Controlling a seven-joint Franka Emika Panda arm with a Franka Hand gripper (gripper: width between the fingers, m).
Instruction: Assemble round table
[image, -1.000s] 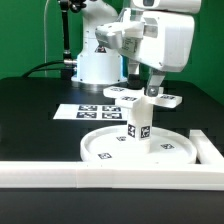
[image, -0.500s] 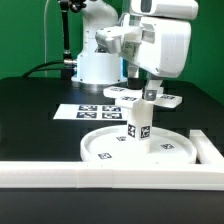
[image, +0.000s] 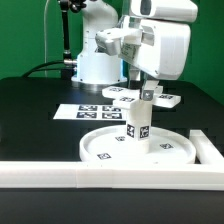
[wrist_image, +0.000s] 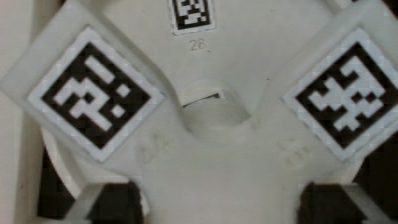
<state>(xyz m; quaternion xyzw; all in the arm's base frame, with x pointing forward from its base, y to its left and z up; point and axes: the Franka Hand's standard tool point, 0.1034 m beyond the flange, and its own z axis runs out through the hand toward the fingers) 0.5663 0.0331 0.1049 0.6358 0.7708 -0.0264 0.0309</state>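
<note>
The cross-shaped piece (image: 146, 93) sits atop the upright post (image: 138, 122) at the middle of the round disc (image: 105, 148), near the front border bar (image: 100, 177). The gripper (image: 147, 87) is closing on the cross-shaped piece; if twisted off-axis, it could cross-thread or tip the post.

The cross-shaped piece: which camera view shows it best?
The wrist view: the cross-shaped piece fills the frame, with its tags readable. The exterior view shows it small on the post, partly behind the gripper.
</note>
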